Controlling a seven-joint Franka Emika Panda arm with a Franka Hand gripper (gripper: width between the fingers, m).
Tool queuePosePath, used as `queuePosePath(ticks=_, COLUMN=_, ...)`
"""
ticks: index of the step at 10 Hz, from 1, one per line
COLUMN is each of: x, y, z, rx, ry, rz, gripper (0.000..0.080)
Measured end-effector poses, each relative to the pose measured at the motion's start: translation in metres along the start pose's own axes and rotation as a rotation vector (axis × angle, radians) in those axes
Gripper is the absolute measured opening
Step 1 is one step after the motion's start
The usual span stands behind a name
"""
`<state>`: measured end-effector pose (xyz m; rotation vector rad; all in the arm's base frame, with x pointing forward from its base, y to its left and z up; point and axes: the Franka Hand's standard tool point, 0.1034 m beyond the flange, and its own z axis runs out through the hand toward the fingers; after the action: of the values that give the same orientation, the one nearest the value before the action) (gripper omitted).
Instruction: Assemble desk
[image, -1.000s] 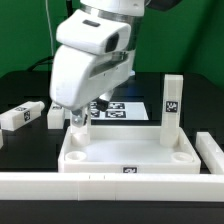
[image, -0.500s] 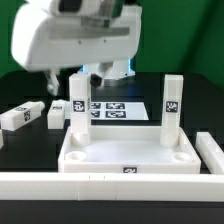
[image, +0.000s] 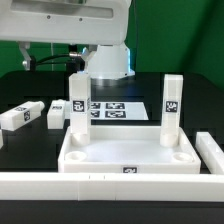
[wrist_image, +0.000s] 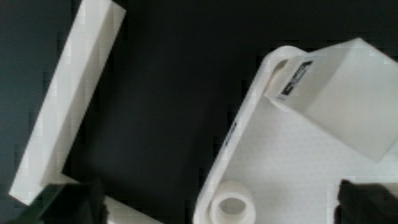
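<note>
Risen since a second ago, the claw (wrist_image: 210, 205) hangs empty, fingers spread wide, above the desk top (image: 100, 165) on the worktop (image: 25, 150). Below it, the upright leg (image: 78, 105) stands uncovered in its corner socket.

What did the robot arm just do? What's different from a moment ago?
The arm lifted up off the standing leg on the exterior view's left, uncovering it; the open end effector holds nothing. Unchanged: that leg upright in the desk top, the other standing leg, two loose legs lying beside, the marker board.
</note>
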<state>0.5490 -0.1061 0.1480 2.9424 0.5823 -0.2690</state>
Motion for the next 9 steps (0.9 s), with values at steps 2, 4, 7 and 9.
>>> queuePosePath(ticks=2, x=-0.002, y=0.001, z=0.004, rx=0.008, ry=-0.013, rz=0.006, gripper=0.0649)
queuePosePath(ticks=4, x=-0.025, y=0.014, z=0.006, rx=0.071, ry=-0.106, rz=0.077, gripper=0.0649)
queuePosePath(ticks=7, x=-0.081, y=0.028, z=0.028, rx=0.146, ry=-0.106, rz=0.153, gripper=0.0649)
queuePosePath(ticks=9, x=-0.078, y=0.024, z=0.031, rx=0.142, ry=-0.105, rz=0.144, gripper=0.0649)
